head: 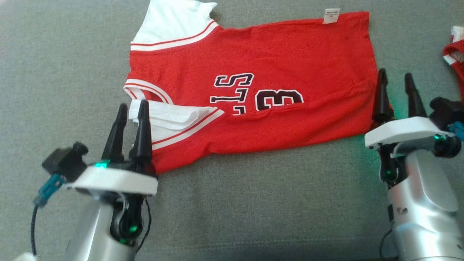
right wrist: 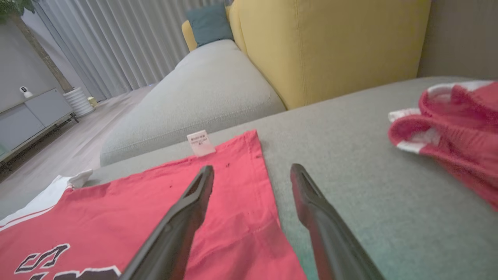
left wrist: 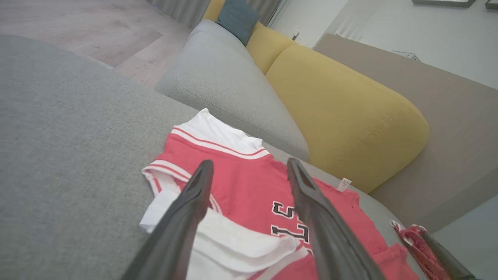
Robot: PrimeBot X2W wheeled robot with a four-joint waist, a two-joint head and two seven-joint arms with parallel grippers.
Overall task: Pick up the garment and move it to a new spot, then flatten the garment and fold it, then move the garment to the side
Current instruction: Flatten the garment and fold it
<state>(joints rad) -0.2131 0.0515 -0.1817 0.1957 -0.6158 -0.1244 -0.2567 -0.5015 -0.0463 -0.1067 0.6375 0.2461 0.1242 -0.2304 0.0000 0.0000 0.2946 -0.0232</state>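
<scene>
Item 1, your left gripper (head: 133,105): fingers spread wide, nothing between them. It sits at the collar end of the garment, and its inner finger crosses the folded white sleeve (head: 170,116). You cannot tell from the views whether it touches the cloth.

Item 2, the garment (head: 275,72): it lies flat on the grey seat cushion (head: 232,203), collar to your left and hem to your right. The near long edge is folded over the body and covers part of the black lettering. A second white sleeve (head: 174,21) juts out at the far left. A white label (head: 331,15) sits at the far hem corner.

Item 3, your right gripper (head: 395,73): fingers stand wide and hold nothing. It straddles the hem edge, with one finger over red cloth and the other over bare cushion.

Item 4, a smaller red piece with white edging (head: 455,54): it is bunched up on the cushion to the right, apart from the garment.

Item 5, a yellow backrest (right wrist: 330,46) stands behind the seat.
</scene>
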